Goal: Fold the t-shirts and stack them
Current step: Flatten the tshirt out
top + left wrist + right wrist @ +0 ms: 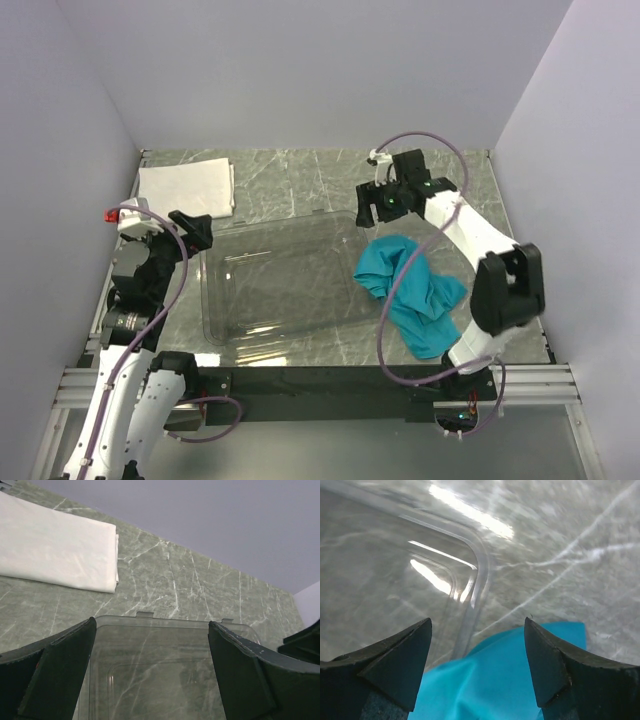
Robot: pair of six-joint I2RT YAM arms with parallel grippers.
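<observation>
A crumpled teal t-shirt [412,292] lies at the right, draped partly over the right rim of the clear bin. In the right wrist view the teal t-shirt [510,680] fills the space below and behind the fingertips. My right gripper [374,202] [477,622] hovers open just past the shirt's far edge, with nothing between its fingers. A white folded t-shirt [187,187] [55,550] lies flat at the back left. Beside the bin's left end, my left gripper [197,230] [150,622] stands wide open and holds nothing.
A clear plastic bin [215,300] [165,625] [480,575] sits in the middle of the green marble table [300,175]. Purple walls close in the back and both sides. The right arm's cable loops over the teal shirt.
</observation>
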